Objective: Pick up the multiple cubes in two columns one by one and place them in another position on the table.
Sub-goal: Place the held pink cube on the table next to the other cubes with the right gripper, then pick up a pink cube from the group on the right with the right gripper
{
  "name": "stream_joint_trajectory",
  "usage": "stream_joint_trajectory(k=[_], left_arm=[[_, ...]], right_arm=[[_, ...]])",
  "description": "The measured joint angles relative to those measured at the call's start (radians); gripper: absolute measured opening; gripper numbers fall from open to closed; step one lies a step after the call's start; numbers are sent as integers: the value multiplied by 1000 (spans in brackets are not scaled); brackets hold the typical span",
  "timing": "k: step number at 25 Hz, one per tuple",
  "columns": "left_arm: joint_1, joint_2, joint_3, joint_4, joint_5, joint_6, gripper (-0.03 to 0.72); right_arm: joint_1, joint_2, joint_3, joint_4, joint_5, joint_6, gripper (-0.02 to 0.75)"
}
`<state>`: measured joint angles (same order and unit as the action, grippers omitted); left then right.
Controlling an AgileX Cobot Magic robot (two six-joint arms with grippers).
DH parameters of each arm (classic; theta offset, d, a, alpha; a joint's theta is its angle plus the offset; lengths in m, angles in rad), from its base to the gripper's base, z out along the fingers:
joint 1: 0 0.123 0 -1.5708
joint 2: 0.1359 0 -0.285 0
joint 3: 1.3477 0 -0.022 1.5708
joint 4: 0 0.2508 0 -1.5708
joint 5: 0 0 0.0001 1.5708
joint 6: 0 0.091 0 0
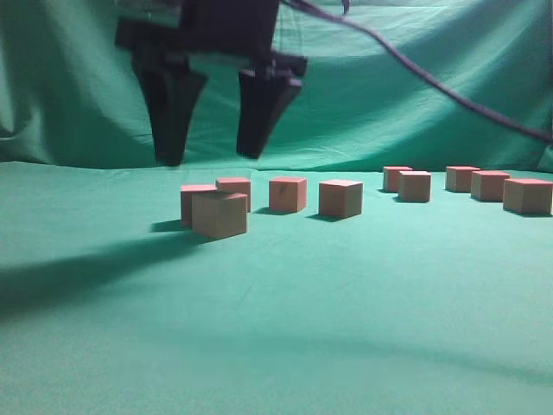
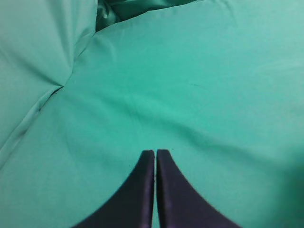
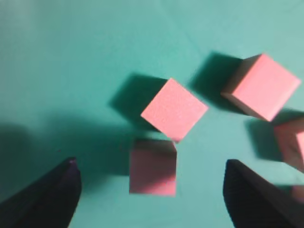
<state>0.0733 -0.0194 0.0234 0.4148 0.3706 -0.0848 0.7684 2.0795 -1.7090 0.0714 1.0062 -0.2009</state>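
Observation:
On the green table [image 1: 276,328], several pinkish-tan cubes stand in a left cluster, the nearest [image 1: 219,214] in front of others [image 1: 288,194] [image 1: 340,198]. Further cubes [image 1: 415,186] [image 1: 527,195] line up at the right. My right gripper [image 1: 210,157] hangs open above the left cluster, clear of it. In the right wrist view the right gripper [image 3: 151,164] is spread wide, with one cube [image 3: 153,166] on the cloth below between the fingers, touching neither. Another cube [image 3: 174,109] sits just beyond it. My left gripper [image 2: 155,152] is shut over bare cloth.
The same green cloth rises as a draped backdrop [image 1: 406,78] behind the cubes. A dark cable [image 1: 432,82] runs from the right arm toward the upper right. More cubes [image 3: 261,85] lie to the right of the right gripper. Cloth folds [image 2: 57,88] show in the left wrist view.

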Motion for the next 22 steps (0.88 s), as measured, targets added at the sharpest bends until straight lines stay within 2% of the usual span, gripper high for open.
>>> stream_joint_trajectory(k=[4,9,13,17,20,22], left_arm=[[0,0,0,0,0,0,0],[0,0,0,0,0,0,0],[0,0,0,0,0,0,0],[0,0,0,0,0,0,0],[0,0,0,0,0,0,0],[0,0,0,0,0,0,0]], right_arm=[[0,0,-156,-7,187,0,540],[0,-8,-288,-44,227,18,540],[0,-72,-301,-80,239,34,540],[-7,-185,-301,-171,248,74,540],[-56,-277,-302,-187,250,109,540],[-123,-332,-290,-193,250,121,540]])
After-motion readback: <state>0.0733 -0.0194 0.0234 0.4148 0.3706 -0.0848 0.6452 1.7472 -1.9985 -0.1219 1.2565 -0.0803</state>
